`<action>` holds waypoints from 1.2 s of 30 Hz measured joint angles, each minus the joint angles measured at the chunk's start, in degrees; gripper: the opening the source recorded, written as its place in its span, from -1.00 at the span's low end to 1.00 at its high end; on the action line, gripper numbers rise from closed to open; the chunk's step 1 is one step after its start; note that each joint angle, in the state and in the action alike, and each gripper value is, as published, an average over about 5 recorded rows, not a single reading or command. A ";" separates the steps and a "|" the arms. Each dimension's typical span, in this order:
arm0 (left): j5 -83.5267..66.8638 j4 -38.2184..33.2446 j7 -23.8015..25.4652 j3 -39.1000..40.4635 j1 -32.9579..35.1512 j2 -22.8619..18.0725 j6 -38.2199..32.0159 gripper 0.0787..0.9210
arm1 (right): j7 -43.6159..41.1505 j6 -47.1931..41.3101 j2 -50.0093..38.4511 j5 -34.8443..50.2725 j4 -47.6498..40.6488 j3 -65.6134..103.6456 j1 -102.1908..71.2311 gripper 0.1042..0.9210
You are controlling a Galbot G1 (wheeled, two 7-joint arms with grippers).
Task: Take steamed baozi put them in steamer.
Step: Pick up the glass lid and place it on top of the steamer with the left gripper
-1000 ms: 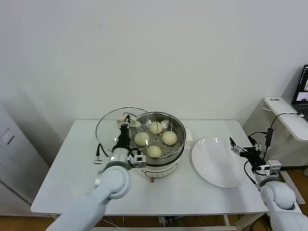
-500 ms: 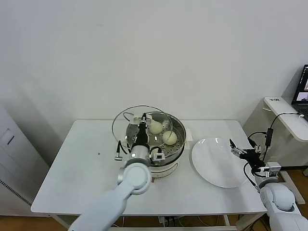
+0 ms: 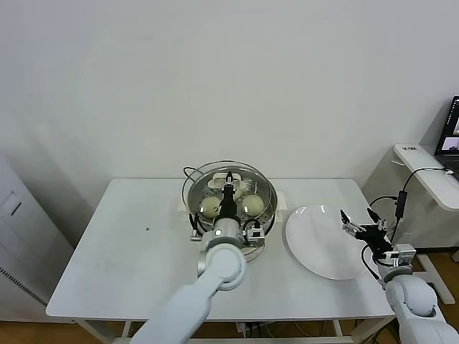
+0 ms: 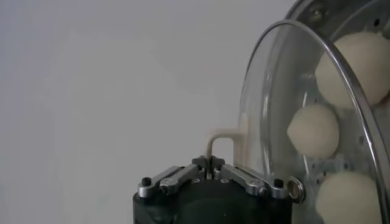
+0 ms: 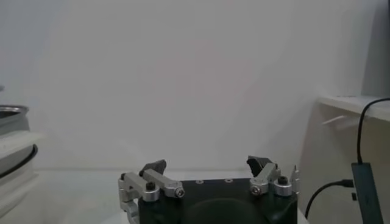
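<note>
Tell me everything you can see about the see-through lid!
The glass lid is round and clear with a shiny metal rim. It sits over the steamer, and pale baozi show through it. The left end effector is shut on its top handle, in the middle of the lid.

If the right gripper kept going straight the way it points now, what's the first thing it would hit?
Probably nothing close: the right gripper, fingers open beside the white plate, faces bare tabletop and the far wall. The steamer sits off to one side, though depth is unclear.
</note>
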 measured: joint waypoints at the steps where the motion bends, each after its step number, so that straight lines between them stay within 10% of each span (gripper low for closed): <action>1: 0.22 0.24 -0.01 -0.10 0.10 -0.45 0.00 -0.95 | -0.02 0.01 0.05 -0.04 -0.03 0.00 0.00 0.76; 36: 1.69 5.05 -3.04 -1.29 1.93 -5.27 0.00 -0.95 | -0.34 0.26 0.86 -0.51 0.09 0.45 -0.50 0.76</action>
